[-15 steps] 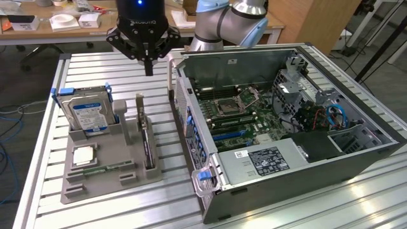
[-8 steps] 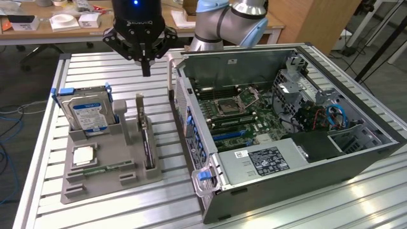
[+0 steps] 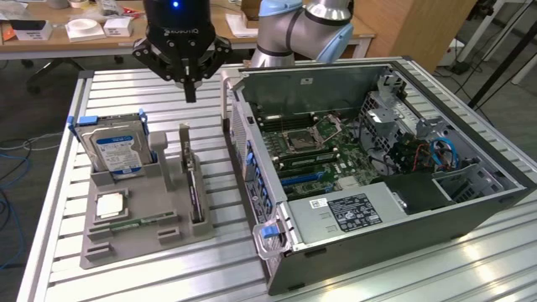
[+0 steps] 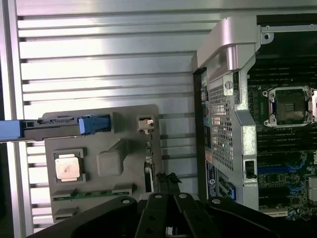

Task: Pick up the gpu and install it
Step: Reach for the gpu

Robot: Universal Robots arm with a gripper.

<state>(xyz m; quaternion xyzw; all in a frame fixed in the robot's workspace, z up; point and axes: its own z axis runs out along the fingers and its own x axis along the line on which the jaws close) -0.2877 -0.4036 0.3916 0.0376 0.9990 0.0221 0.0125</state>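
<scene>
At the exterior view's left, a hard drive (image 3: 116, 146) is held upright in a gray tray (image 3: 126, 245). The gpu (image 3: 193, 189) is stood on edge in that tray, further right. Above it, the gripper (image 3: 190, 94) is seen empty, fingers pressed together. The open computer case (image 3: 378, 245) is placed rightmost.

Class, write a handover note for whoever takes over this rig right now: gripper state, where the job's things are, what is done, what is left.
Gripper: black gripper shut, empty, hanging over the slatted metal table near the card.
GPU: thin dark card with silvery bracket stands on edge in the grey holder tray, beside the open black computer case.
Done: nothing visible.
Left: card not yet picked up or installed.
</scene>
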